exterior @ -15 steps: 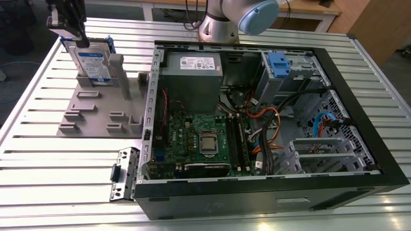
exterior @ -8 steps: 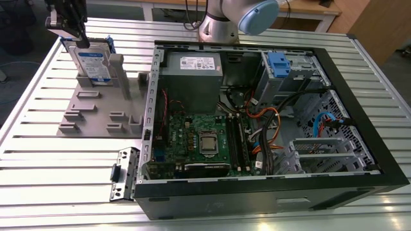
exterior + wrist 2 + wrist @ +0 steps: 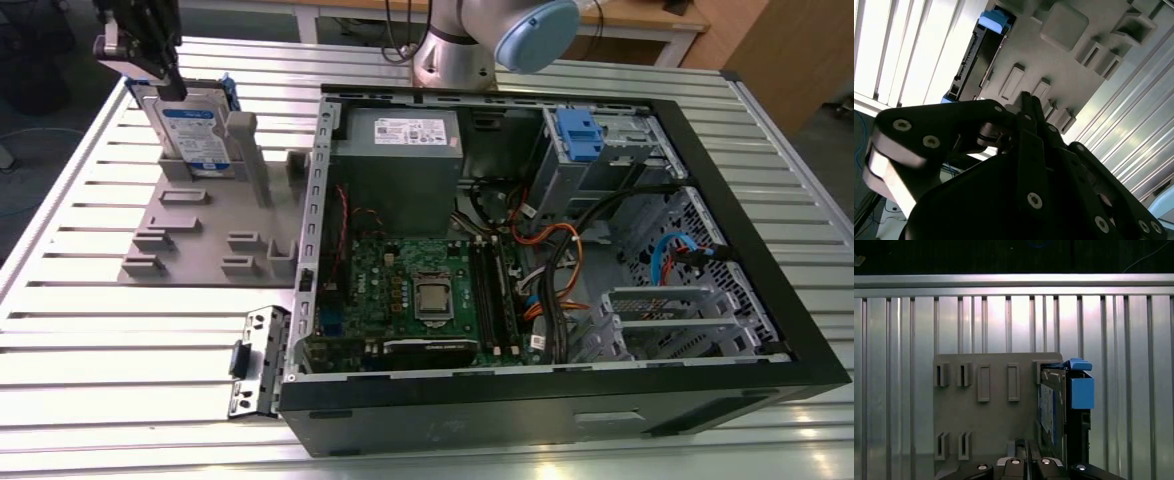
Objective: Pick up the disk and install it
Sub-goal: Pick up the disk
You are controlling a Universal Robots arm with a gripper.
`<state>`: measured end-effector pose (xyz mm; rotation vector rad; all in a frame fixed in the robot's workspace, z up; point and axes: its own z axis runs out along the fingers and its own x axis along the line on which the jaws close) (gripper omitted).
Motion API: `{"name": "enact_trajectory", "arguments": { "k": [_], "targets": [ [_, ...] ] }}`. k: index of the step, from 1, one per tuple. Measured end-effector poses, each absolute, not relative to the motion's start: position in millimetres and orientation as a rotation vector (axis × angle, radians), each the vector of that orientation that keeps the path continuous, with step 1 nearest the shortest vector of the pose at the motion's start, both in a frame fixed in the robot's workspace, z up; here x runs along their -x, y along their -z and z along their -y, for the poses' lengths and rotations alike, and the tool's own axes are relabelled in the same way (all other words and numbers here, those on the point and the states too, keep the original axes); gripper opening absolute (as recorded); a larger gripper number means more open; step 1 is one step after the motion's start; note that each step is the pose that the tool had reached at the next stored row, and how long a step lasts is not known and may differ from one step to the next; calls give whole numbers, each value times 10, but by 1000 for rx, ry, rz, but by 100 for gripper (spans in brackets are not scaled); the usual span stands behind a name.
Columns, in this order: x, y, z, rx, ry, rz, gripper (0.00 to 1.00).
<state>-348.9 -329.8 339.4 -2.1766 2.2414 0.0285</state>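
The disk (image 3: pixel 195 135) stands upright on edge in a slot of the grey holder plate (image 3: pixel 187 235), at the exterior view's upper left. It is silver with a white-and-blue label and a blue frame. My gripper (image 3: pixel 170 88) hangs just above its top edge, and its black fingers are shut with nothing between them. In the first wrist view the gripper (image 3: pixel 1028 449) sits beside the disk (image 3: pixel 1054 410), off to one side of it and not around it. The second wrist view shows the fingertips (image 3: pixel 1026 100) together over the holder plate (image 3: pixel 1064 45), with the disk (image 3: pixel 979 55) apart from them.
An open computer case (image 3: pixel 747 300) lies to the exterior view's right of the holder. It holds a grey box with a white sticker (image 3: pixel 395 150), a blue clip on a metal cage (image 3: pixel 577 135), a motherboard (image 3: pixel 414 290) and cables. A small bracket (image 3: pixel 256 360) lies on the slatted table (image 3: pixel 80 330).
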Motion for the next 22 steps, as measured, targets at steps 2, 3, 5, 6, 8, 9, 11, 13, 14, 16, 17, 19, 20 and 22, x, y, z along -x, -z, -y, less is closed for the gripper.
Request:
{"name": "enact_trajectory", "arguments": {
  "k": [2,3,5,6,8,9,11,13,14,16,17,19,20,22],
  "targets": [
    [3489,-3394,3298,2177,-29,-2241,16],
    [3489,-3394,3298,2176,-28,-2241,23],
    [3489,-3394,3298,2176,-28,-2242,35],
    [3489,-3394,3298,2176,-28,-2241,41],
    [3489,-3394,3298,2176,-29,-2242,41],
    [3489,-3394,3298,2176,-28,-2242,47],
    [3489,-3394,3298,2176,-28,-2242,47],
    [3489,-3394,3298,2176,-28,-2242,47],
    [3489,-3394,3298,2176,-29,-2242,47],
    [3489,-3394,3298,2176,-28,-2242,47],
    [3489,-3394,3298,2176,-28,-2242,47],
    [3488,-3392,3297,2176,-28,-2242,47],
    [3488,-3390,3294,2176,-28,-2242,47],
    [3490,-3389,3285,2176,-28,-2242,47]
  ]
}}
